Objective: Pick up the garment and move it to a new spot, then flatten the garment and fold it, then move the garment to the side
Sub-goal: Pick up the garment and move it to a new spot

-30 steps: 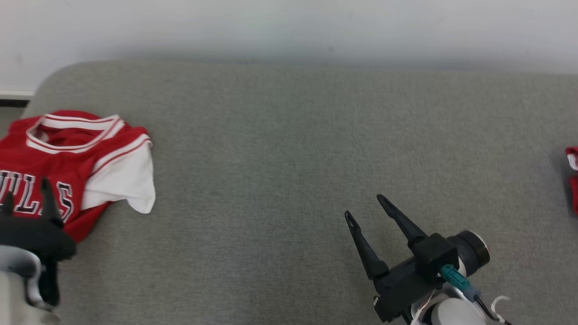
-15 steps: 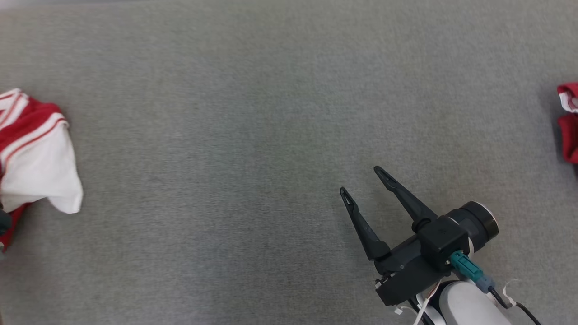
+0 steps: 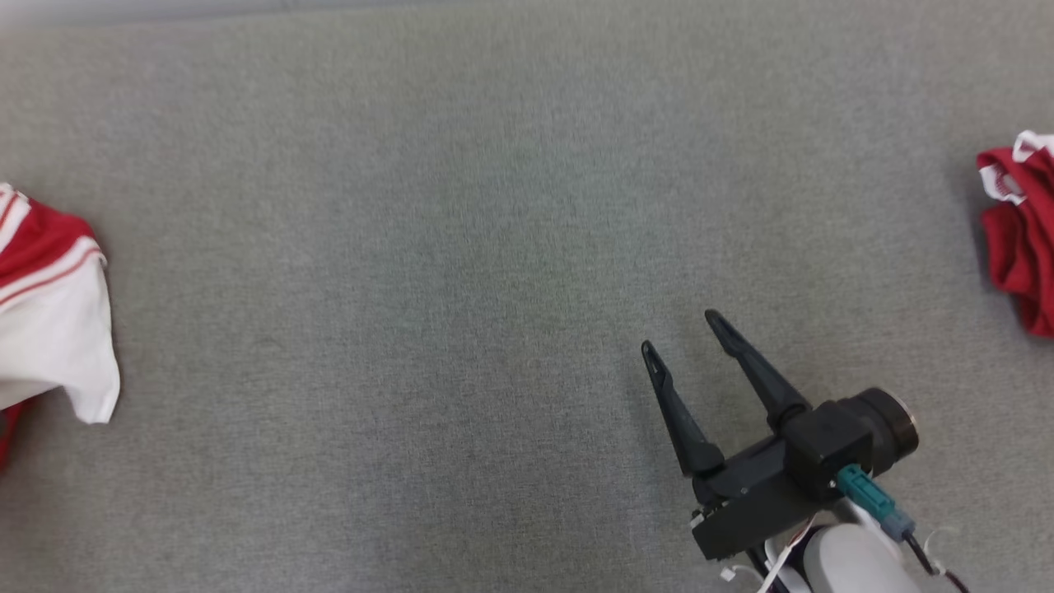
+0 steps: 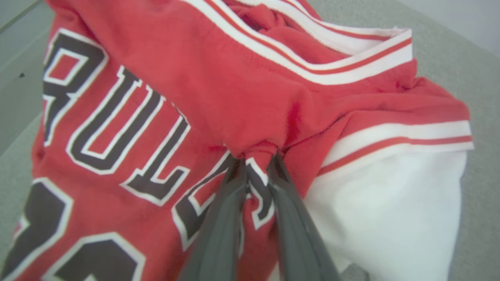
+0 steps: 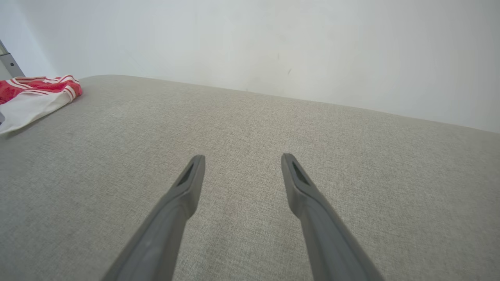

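We see left gripper [image 4: 258,158] pinched tight on red jersey [image 4: 156,78] chest fabric; right gripper [image 3: 682,333] spread wide, empty, above grey cushion [image 3: 412,247], jersey well apart leftward.

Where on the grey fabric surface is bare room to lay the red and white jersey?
The middle of the grey fabric surface is bare, bordered by the red and white jersey at the left edge, the crumpled red cloth at the right edge and the open right gripper below. Both side edges are crowded.
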Controlling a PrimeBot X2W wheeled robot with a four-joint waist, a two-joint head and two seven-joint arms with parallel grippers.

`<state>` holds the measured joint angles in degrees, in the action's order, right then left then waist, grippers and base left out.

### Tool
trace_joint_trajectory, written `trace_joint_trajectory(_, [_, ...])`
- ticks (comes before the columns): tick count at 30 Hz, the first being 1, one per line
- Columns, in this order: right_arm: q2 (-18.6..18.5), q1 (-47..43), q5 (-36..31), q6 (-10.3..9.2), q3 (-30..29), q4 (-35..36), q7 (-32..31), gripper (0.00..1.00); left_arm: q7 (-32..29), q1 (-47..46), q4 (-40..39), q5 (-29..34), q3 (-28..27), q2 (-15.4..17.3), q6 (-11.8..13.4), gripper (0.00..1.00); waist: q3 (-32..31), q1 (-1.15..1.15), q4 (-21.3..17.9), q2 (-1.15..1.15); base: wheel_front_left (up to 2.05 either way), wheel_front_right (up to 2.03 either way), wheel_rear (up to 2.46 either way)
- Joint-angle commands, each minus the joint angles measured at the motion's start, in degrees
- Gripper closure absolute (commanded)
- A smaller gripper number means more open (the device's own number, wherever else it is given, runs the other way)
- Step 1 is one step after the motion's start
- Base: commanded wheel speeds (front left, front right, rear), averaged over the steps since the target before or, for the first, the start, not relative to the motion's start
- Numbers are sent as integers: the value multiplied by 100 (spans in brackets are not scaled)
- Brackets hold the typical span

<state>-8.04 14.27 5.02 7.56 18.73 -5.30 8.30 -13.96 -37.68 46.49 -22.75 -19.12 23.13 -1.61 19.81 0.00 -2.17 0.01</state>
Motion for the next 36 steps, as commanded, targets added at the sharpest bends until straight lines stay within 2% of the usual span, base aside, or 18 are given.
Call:
trace_joint_trajectory(1, [44,-80,39,-16,-11,-35,47,0,16,54,-91,69,-6,138,-20,100,-257,0,8,-1,0,0,0])
trace_joint_trajectory(8, [315,-227,136,-16,-56,-591,361,0,-41,-20,-1205,183,151,513,-180,100,-990,0,-32,-1,0,0,0])
trace_joint_trajectory(16, [465,-400,309,-16,50,-1099,584,0,-315,-187,-2710,267,833,465,-445,100,-1879,0,-223,-1,0,0,0])
trace_joint_trajectory(26, [491,-386,265,-16,-16,-1150,646,0,-632,-379,-4303,-64,2064,-342,-554,100,-2111,0,-857,-1,0,0,0])
trace_joint_trajectory(30, [497,-377,239,-16,-33,-1124,647,0,-536,-253,-4508,-237,2531,-787,-572,100,-2032,0,-1137,-1,0,0,0])
trace_joint_trajectory(36, [507,-336,219,-17,-98,-1030,661,0,-274,183,-4287,-194,3156,-1176,-580,100,-1738,0,-1526,-1,0,0,0])
